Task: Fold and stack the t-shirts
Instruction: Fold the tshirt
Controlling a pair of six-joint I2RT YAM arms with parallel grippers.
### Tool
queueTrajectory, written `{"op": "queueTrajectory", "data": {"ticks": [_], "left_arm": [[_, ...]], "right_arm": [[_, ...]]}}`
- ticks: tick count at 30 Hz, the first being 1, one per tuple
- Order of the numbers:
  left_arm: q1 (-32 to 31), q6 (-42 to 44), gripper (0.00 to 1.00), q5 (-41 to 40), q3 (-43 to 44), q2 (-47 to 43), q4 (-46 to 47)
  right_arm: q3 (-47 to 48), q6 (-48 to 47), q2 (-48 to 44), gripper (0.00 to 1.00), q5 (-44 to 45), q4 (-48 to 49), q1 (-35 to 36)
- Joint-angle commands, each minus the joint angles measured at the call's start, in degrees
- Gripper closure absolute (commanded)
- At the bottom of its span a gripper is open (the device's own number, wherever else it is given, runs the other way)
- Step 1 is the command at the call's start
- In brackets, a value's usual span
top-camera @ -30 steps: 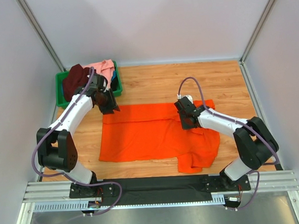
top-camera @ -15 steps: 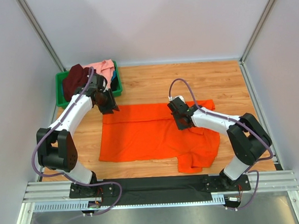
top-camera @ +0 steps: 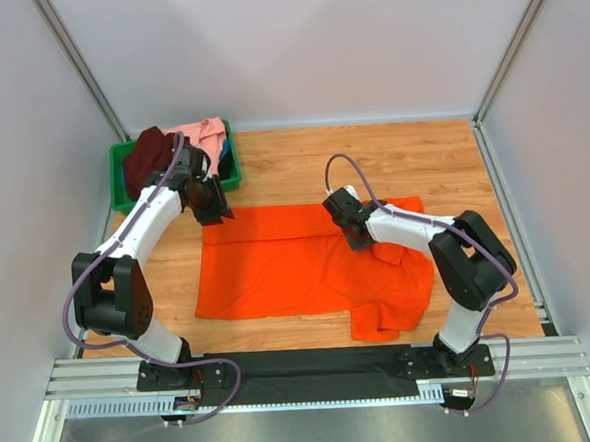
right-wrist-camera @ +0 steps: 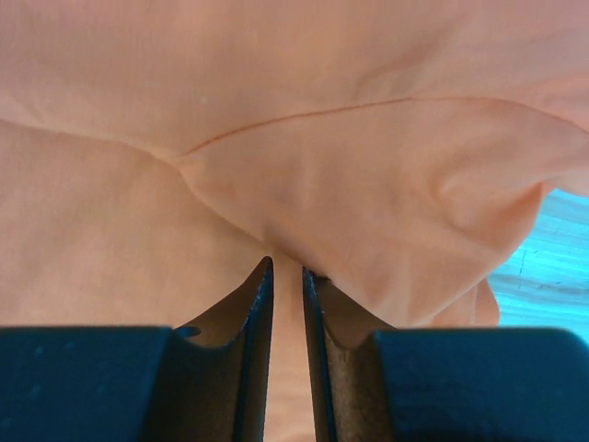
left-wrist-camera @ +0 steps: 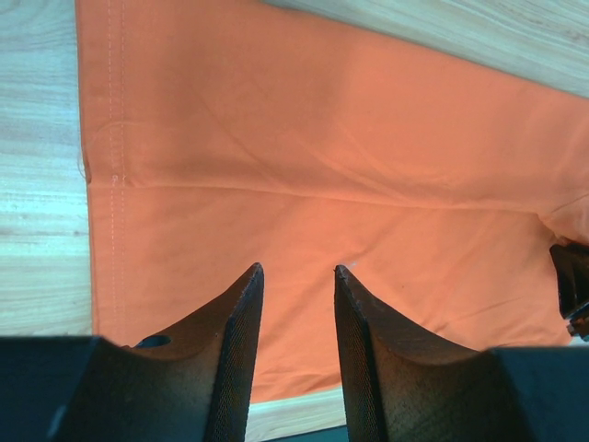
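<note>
Barely started, by the look of it. Just the orange shirt (top-camera: 278,267) out on the tabletop (top-camera: 391,155), spread mostly flat, right end rumpled and a sleeve bunched toward the near edge; hard to say from above whether folded over once already, but definitely no tidy finished fold. Over in the green bin (top-camera: 119,197) at the far left corner, the maroon shirt (top-camera: 149,155) and the pink shirt (top-camera: 207,134), heaped up and not yet dealt with, so no stack anywhere. Plenty left then: finish folding the orange one, pull out the other two, fold those and pile all three. Now the left fingers (left-wrist-camera: 235,359): parked at the far left corner of the orange shirt, clearly apart, only flat cloth showing in the gap, gripping nothing; not resting on the cloth but hanging well above. As for the right fingers (right-wrist-camera: 250,331): down on the far right part of the same shirt, nearly together and at the edge of a fold of orange cloth, not yet closed on it, with creases puckering in toward the tips. Probably getting ready for a pull to bring that side over, though only a guess from here.
</note>
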Motion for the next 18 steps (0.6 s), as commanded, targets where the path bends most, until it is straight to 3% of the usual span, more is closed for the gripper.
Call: {"op": "queueTrajectory", "data": {"ticks": [1, 18], "left_arm": [[0.4, 1.1, 0.56, -0.2, 0.5, -1.5, 0.2], [0.6, 1.0, 0.56, -0.5, 0.6, -1.6, 0.2]], "right_arm": [[2.2, -2.1, 0.4, 0.79, 3.9, 1.4, -0.3], [2.4, -3.8, 2.8, 0.78, -1.0, 3.6, -3.9]]}}
